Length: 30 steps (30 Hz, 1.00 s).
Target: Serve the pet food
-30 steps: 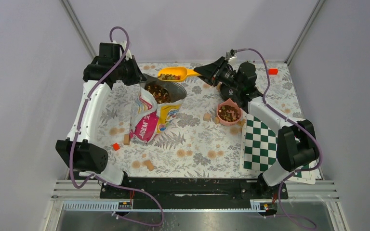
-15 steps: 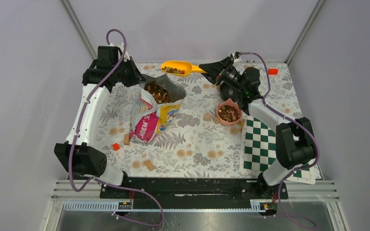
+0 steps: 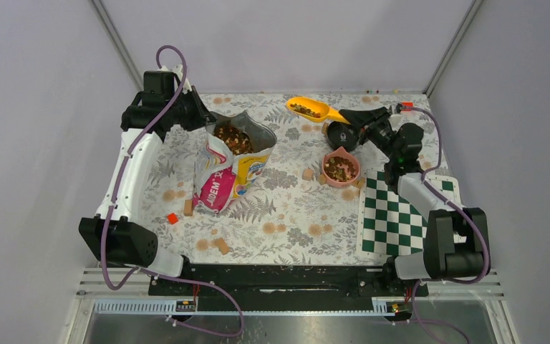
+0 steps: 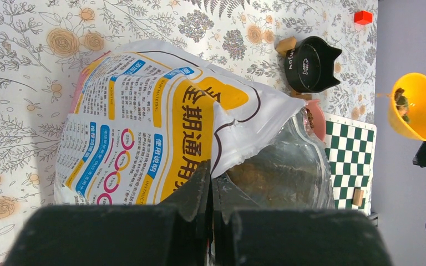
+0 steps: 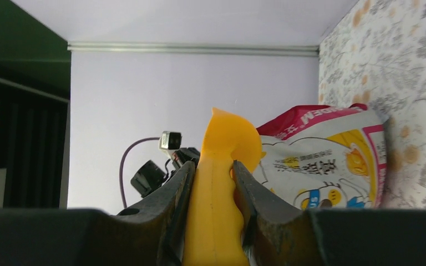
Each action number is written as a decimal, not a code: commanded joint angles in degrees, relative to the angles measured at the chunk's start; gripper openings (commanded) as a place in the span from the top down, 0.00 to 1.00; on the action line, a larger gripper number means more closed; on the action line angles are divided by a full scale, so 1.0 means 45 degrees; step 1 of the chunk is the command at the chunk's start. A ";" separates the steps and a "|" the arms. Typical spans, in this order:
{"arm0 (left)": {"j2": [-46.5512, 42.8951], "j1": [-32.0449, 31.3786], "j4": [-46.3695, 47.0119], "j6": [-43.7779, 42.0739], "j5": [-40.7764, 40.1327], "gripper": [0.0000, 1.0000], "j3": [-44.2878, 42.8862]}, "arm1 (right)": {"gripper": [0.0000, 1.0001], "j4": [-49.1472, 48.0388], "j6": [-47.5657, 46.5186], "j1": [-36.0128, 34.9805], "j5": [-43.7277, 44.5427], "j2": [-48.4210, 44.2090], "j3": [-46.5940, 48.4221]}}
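The left arm stretches along the left side of the table (image 3: pixel 286 208) with its forearm angled inward. Its left claw (image 4: pixel 211 185) is pinched fully shut on the rim of the upright cat-food bag (image 3: pixel 222 179), at its open mouth. The right arm reaches toward the far right corner, wrist turned left, and the right claw (image 3: pixel 353 117) is closed partway around the handle of a yellow scoop (image 3: pixel 316 107) held roughly level in the air near the black cat-eared bowl (image 3: pixel 340 136). Pet food (image 3: pixel 303 110) lies in the scoop, in the bag's mouth and in the pink bowl (image 3: pixel 327 176).
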<state>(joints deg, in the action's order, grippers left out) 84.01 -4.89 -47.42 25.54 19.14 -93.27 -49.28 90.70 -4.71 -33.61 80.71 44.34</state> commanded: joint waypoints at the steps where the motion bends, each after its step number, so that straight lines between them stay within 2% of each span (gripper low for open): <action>1: -0.0885 0.0089 0.0873 0.0243 0.0480 1.00 -0.0171 | 1.00 0.0029 -0.0591 0.0924 -0.0198 -0.0958 -0.0958; 9: -0.0848 0.0089 0.0876 0.0233 0.0489 1.00 -0.0095 | 1.00 0.2792 -0.2681 0.3262 -0.0768 -0.2790 -0.2403; 13: -0.0885 0.0111 0.0804 0.0155 0.0426 1.00 -0.0169 | 1.00 0.3560 -0.3069 0.4139 -0.1173 -0.3246 -0.2854; 20: -0.0876 0.0110 0.0771 0.0132 0.0434 1.00 -0.0274 | 1.00 0.6978 -0.5333 0.4985 -0.1010 -0.4411 -0.2735; 25: -0.0839 0.0109 0.0772 0.0103 0.0426 1.00 -0.0230 | 1.00 0.8222 -0.5986 0.5394 -0.1005 -0.4631 -0.2720; 30: -0.0808 0.0109 0.0772 0.0086 0.0431 1.00 -0.0167 | 1.00 1.0277 -0.7481 0.5403 -0.0324 -0.4805 -0.2077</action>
<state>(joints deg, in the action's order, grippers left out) 83.96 -4.86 -47.09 25.50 19.11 -93.14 -11.18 64.20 19.46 -36.58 60.90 31.40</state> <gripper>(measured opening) 0.010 0.339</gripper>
